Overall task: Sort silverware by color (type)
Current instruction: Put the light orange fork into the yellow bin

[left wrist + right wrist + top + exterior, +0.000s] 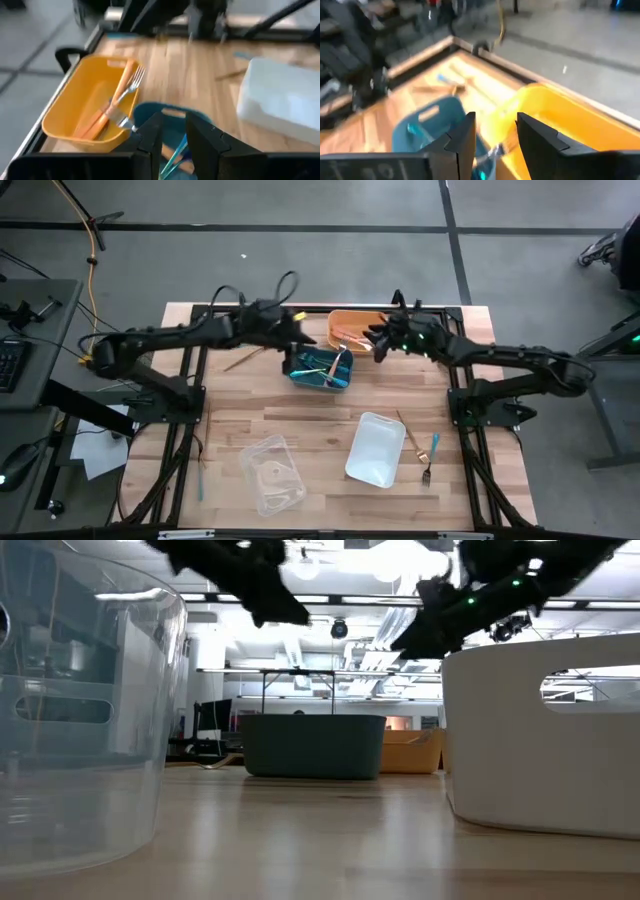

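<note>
Far left, a teal-handled piece [200, 477] lies alone beside the table frame; we cannot tell its type. Next, the clear bin [272, 474] sits at the near edge. A gold piece [243, 358] lies on bare wood by the left arm. The left gripper [297, 340] hangs over the teal bin [318, 370], fingers [151, 140] narrowly apart and empty; teal pieces [172, 159] show between them, half hidden. The orange bin [352, 330] holds salmon-handled forks [116, 100]. The right gripper [378, 343] hovers at that bin's edge, jaws moderately apart, holding nothing we can see; a blurred silver tip sits between them. Right of the white bin [377, 448] lie a gold piece [410, 434] and a teal fork [431, 458].
</note>
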Motion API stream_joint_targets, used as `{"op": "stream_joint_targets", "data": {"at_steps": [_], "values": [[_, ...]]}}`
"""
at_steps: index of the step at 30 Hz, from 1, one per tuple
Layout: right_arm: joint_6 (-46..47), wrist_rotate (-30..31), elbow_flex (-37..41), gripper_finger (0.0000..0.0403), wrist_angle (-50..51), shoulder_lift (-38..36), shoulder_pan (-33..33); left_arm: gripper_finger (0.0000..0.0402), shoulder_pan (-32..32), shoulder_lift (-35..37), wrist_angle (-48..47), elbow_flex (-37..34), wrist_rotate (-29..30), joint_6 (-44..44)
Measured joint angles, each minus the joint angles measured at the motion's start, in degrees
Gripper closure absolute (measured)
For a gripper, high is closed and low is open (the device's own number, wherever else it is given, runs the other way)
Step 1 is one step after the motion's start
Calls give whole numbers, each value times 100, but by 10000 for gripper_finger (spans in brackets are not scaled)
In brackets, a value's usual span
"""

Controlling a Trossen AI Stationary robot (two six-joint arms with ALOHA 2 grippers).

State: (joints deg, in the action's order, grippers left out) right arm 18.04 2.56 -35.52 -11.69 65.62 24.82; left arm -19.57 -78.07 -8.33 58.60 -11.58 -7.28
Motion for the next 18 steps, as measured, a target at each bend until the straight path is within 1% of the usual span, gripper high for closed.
{"op": "stream_joint_targets", "data": {"at_steps": [3, 5, 7, 10, 12, 14, 18], "values": [[-12, -733, -504, 265, 655, 436, 338, 323, 40, 660, 1293, -1085, 18, 377], [9, -1080, -771, 265, 983, 789, 531, 323, 83, 1023, 2065, -1755, 27, 672], [13, -1210, -967, 265, 1060, 1140, 646, 323, 128, 1336, 2676, -2326, 31, 889], [175, -1242, -1286, 265, 1026, 1621, 800, 323, 179, 1656, 3458, -2968, 34, 1107], [313, -1328, -1499, 265, 1063, 1863, 908, 323, 181, 1787, 3913, -3255, 35, 1143], [404, -1421, -1726, 265, 1177, 2046, 993, 323, 179, 1873, 4203, -3397, 47, 1170], [414, -1622, -2066, 265, 1569, 2235, 1105, 323, 180, 2001, 4296, -3462, 49, 1170]]}}
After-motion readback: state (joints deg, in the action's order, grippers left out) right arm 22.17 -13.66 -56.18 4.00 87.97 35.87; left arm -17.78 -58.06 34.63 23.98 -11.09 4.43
